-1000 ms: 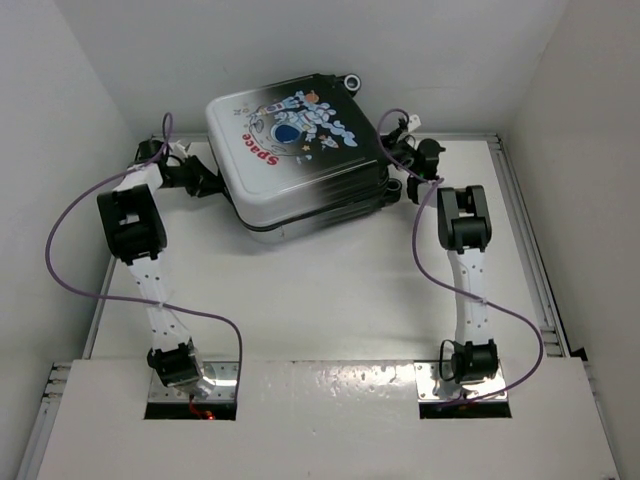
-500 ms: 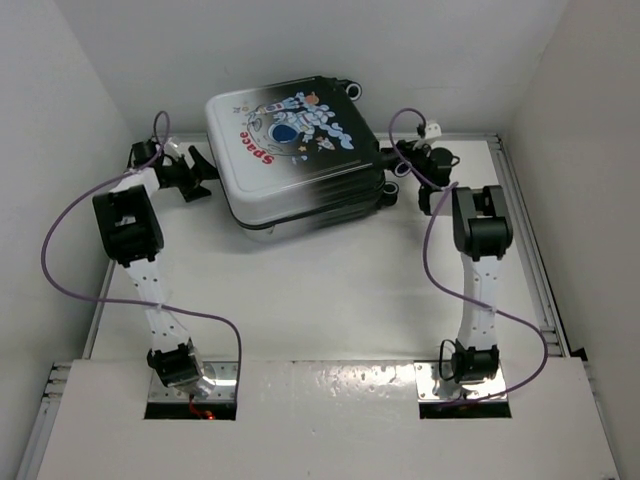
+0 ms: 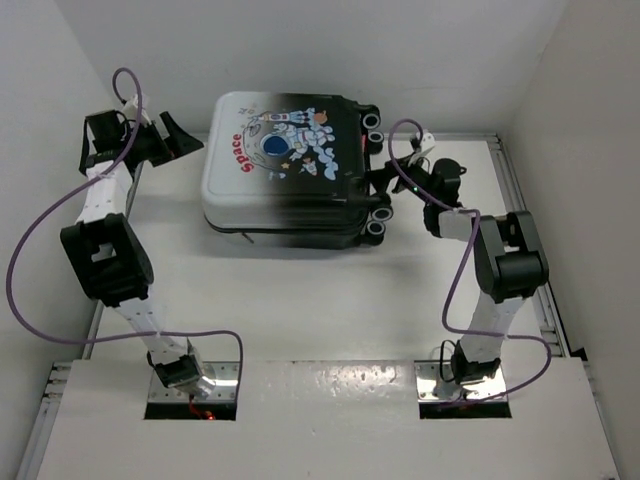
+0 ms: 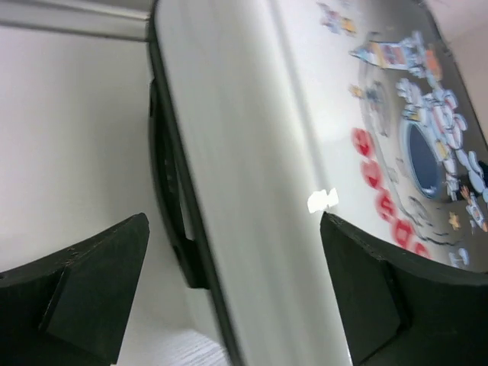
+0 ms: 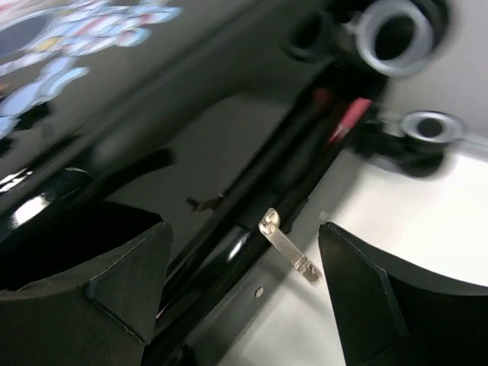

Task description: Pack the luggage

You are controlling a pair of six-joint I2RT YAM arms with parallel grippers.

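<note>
White, smooth worktop [image 3: 300, 300] between plain walls; toward its far edge, flat and shut, the glossy round-cornered hard-shell luggage [image 3: 285, 165], white fading to black; left tool [image 3: 178, 137] spread wide beside its white end, gripping nothing; right tool [image 3: 385, 182] parted near the wheels [image 3: 378, 228], empty.

The luggage [image 3: 290, 165] is lying flat on the far middle of the table [image 3: 300, 290], its printed shell facing up and its wheels [image 3: 378, 228] pointing right. The left gripper [image 3: 178, 140] is hanging just beside the luggage's far left corner; in the left wrist view the luggage's left side is running between the gripper's fingers [image 4: 99, 282]. The right gripper [image 3: 385, 180] is sitting close against the luggage's right side, between the near and far wheels. A zip pull [image 5: 290, 248] is lying on that side's seam, between the right gripper's fingers [image 5: 122, 282].
</note>
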